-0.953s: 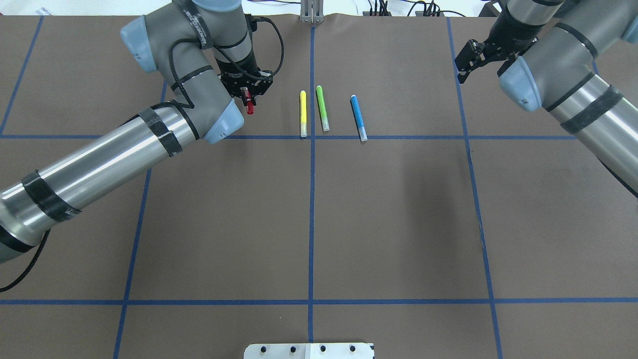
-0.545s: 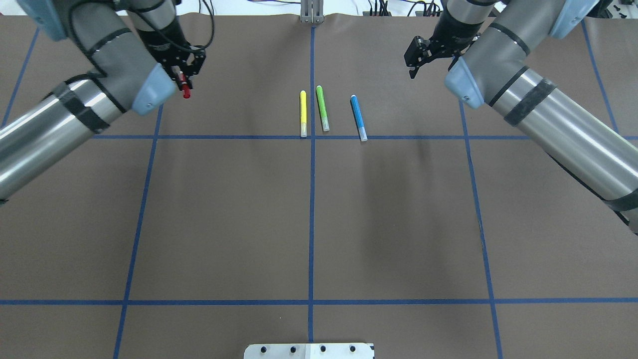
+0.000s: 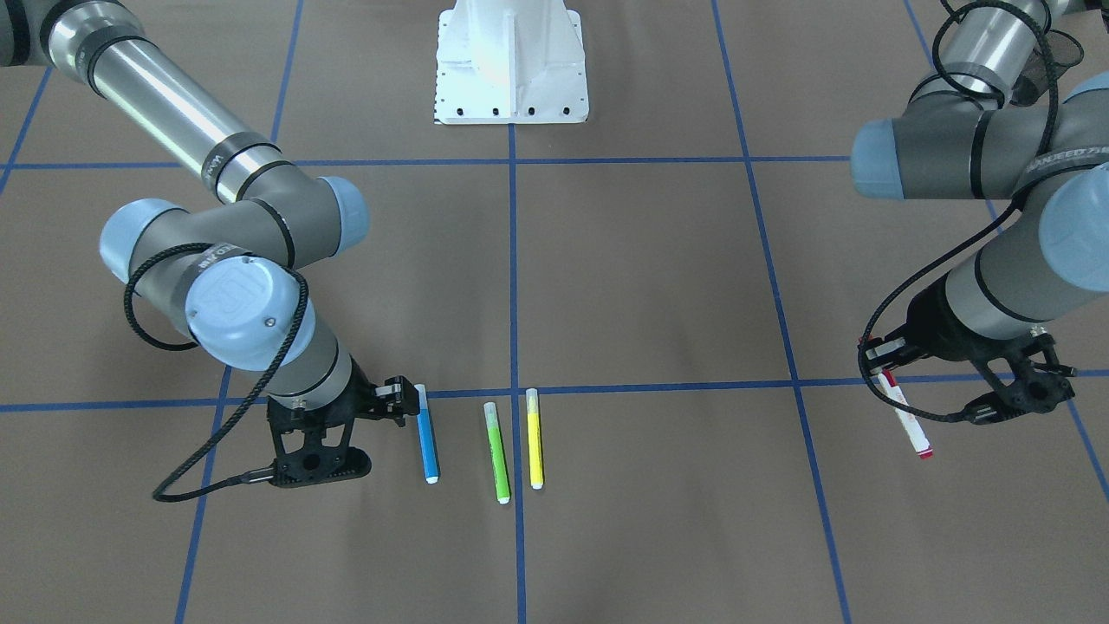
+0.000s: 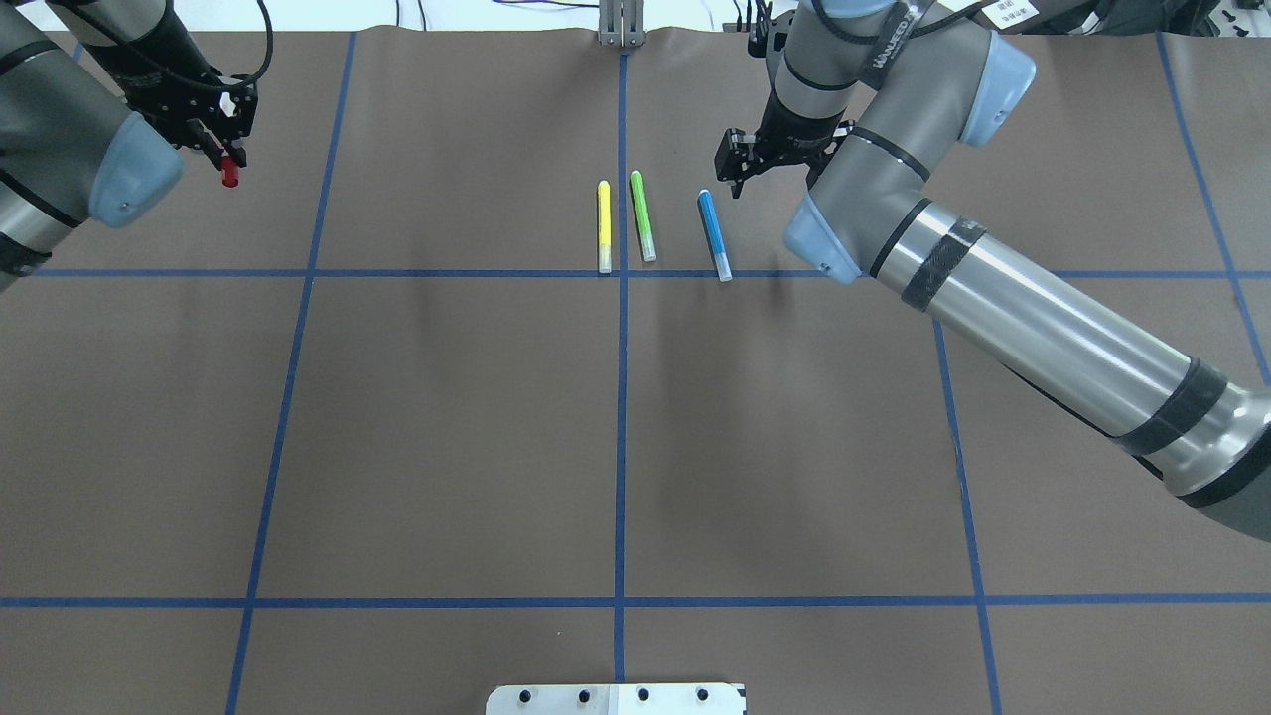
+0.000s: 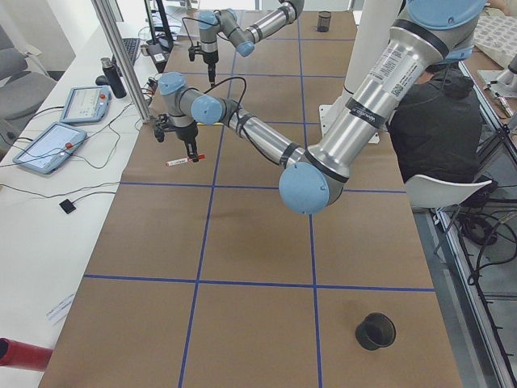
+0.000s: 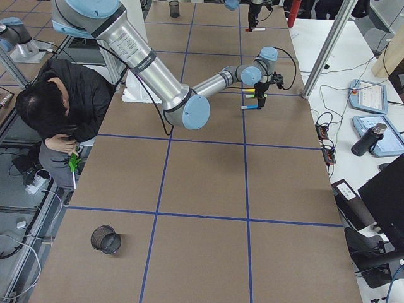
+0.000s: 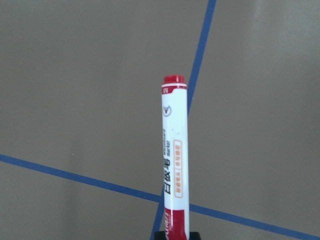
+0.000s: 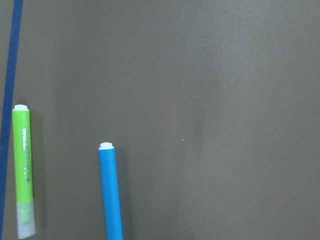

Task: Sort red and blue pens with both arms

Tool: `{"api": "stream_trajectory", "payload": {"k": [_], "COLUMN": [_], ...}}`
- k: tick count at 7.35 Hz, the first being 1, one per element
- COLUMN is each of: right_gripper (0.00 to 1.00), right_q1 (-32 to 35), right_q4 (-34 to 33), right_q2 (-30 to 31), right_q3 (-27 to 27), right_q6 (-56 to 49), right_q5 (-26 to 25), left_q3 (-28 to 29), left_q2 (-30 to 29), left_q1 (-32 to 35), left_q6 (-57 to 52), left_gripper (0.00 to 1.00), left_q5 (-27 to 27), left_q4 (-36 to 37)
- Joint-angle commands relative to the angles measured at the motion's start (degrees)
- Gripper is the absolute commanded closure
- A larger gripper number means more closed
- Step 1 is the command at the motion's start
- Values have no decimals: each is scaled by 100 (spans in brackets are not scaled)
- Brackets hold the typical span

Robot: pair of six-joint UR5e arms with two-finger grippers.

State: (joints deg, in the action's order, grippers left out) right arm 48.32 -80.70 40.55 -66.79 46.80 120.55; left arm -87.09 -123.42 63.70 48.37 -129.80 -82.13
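**Red pen held at the left, blue pen on the table**

The left hand (image 3: 879, 357) pinches the white-barrelled pen with red cap and red end (image 3: 906, 418) at its cap end. The pen hangs tilted above the brown paper-covered table (image 4: 447, 427), well apart from the other markers.

The blue-barrelled pen with a pale translucent cap (image 4: 713, 234) lies flat on the table beside the slim green marker (image 4: 642, 215) and the slim yellow marker (image 4: 603, 226). All three sit just past a blue tape line (image 4: 467, 273).

The right hand (image 4: 737, 171) hovers near the blue pen's white end with its fingers spread, touching nothing.
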Motion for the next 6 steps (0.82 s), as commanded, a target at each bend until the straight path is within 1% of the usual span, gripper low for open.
{"api": "stream_trajectory", "payload": {"k": [1,2,3,4,5,6], "right_gripper": [2,3,4,6,9,12], "right_q1": [-409,-506,-542,-569,-586,-586], "right_q4": [36,350,605,616,617,617], "right_q2": [-100,-135,-309,-433,-425,-390], "right_q3": [114,270,629,824,843,852], "right_q6": [189,303,408,409,409,383], "right_q5": [-330,-479,-489,-498,-533,-524], "left_q3": [-116,-116,-194,-412,-528,-529], "left_q2": [125,134,291,545,669,670], "left_q1": [19,19,28,28,28,28], "left_q6": [-20,-29,-46,-125,-195,-196], "left_gripper": [100,100,100,100,100,100], "left_q5": [7,8,-1,-1,-1,-1], "left_q4": [-5,-5,-5,-5,-5,-5]}}
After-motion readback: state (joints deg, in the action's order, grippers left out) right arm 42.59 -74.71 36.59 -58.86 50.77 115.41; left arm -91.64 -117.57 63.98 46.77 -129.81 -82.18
